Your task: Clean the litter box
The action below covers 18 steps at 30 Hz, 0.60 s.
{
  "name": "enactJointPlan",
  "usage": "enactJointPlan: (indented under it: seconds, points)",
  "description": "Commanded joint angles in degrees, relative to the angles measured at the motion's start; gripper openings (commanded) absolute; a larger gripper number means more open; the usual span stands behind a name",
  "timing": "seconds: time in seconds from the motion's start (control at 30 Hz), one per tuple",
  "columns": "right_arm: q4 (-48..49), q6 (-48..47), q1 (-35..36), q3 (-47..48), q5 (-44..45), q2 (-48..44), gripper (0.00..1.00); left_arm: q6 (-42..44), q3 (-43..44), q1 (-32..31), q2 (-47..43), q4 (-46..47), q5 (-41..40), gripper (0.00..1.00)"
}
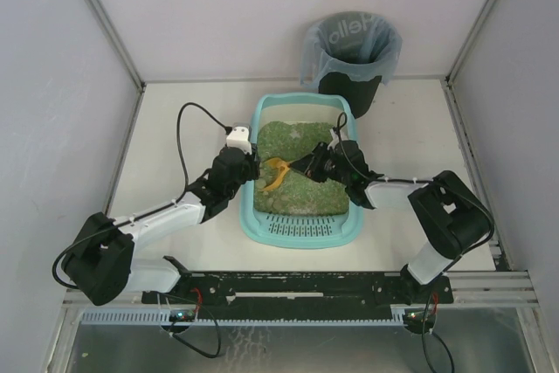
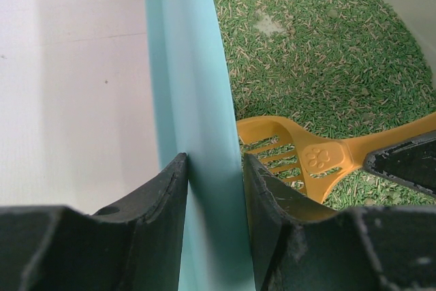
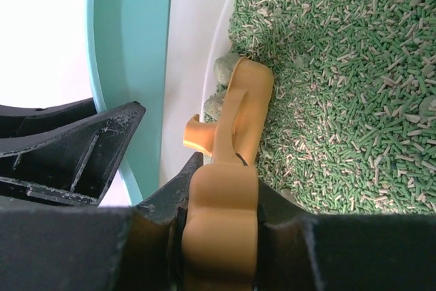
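As viewed from above, left gripper (image 1: pixel 251 166): pinched litter box (image 1: pixel 301 100) wall, left of frame centre.
Right gripper (image 1: pixel 306 166): clamped orange scoop (image 1: pixel 275 174) handle over litter (image 1: pixel 306 139).

My right gripper (image 1: pixel 302 166) hides the scoop (image 1: pixel 275 175) handle. The scoop half covers grey lumps (image 3: pixel 225 67). The box (image 2: pixel 194 100) wall runs off the left wrist view's bottom.

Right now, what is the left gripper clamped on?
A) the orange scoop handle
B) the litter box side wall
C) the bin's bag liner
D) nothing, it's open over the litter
B: in the left wrist view the left gripper has its fingers on either side of the litter box wall, pressed to it; the orange scoop is in the right gripper.
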Motion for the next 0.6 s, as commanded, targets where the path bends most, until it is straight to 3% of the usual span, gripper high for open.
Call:
enactJointPlan:
  seconds: [0.0, 0.57]
  points:
    - [4.0, 2.0, -1.4, 0.0, -2.3, -3.6, 0.00, -1.4, 3.4, -0.9, -0.2, 2.2, 5.1, 0.41]
    - [5.3, 2.2, -6.8, -7.1, -3.8, -11.2, 0.00, -1.3, 3.5, -0.9, 0.1, 2.2, 5.2, 0.40]
